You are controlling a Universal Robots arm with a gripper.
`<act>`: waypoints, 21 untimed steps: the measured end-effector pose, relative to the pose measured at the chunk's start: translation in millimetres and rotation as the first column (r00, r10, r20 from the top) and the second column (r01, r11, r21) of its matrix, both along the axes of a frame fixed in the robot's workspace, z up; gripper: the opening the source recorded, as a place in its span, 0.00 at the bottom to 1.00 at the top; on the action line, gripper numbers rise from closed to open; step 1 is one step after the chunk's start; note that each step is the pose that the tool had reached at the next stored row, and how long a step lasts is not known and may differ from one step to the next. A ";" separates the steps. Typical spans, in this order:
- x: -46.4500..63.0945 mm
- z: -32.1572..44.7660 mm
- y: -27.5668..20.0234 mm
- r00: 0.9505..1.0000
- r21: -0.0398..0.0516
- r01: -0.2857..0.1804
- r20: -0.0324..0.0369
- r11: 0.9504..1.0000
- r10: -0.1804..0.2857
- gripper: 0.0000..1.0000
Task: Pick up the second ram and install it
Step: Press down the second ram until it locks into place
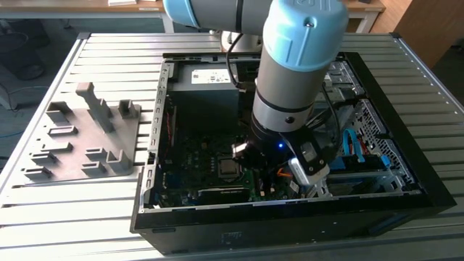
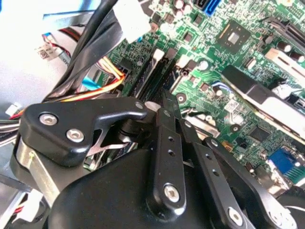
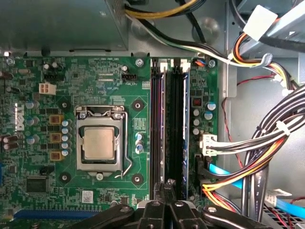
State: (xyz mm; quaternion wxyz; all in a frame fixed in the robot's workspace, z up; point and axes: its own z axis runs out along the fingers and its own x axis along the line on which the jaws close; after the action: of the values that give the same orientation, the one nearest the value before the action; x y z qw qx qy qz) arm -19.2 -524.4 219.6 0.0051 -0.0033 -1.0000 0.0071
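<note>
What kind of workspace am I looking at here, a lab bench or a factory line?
Likely a lab or workshop bench: an open computer case lies on a slatted aluminium table, a grey fixture block beside it, wooden desks behind.

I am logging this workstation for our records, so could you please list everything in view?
computer case: one, black, open, on the table
table: one, silver, slatted
holder block: one, grey, at the exterior view's left of the case
motherboard: one, green, inside the case
processor: one, silver, in its socket
memory slots: several, black, beside the processor
cables: many, mixed colours, beside the motherboard
arm: one, grey and blue, reaching into the case
gripper: one, black, over the memory slots
</note>
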 end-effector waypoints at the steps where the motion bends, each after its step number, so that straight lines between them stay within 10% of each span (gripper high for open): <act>1: 0.0 -1.1 -0.4 1.000 0.000 0.000 0.000 1.000 0.000 0.10; 7: 0.0 -2.8 -1.0 1.000 0.001 0.000 0.000 1.000 0.000 0.10; 13: 0.4 18.9 -0.2 1.000 0.001 0.000 0.000 1.000 0.000 0.10; 21: 0.9 21.9 21.9 1.000 0.002 0.000 0.000 1.000 0.000 0.10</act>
State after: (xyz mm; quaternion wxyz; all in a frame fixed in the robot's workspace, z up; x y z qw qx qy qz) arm -18.4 -502.5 241.5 0.0051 -0.0033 -1.0000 0.0064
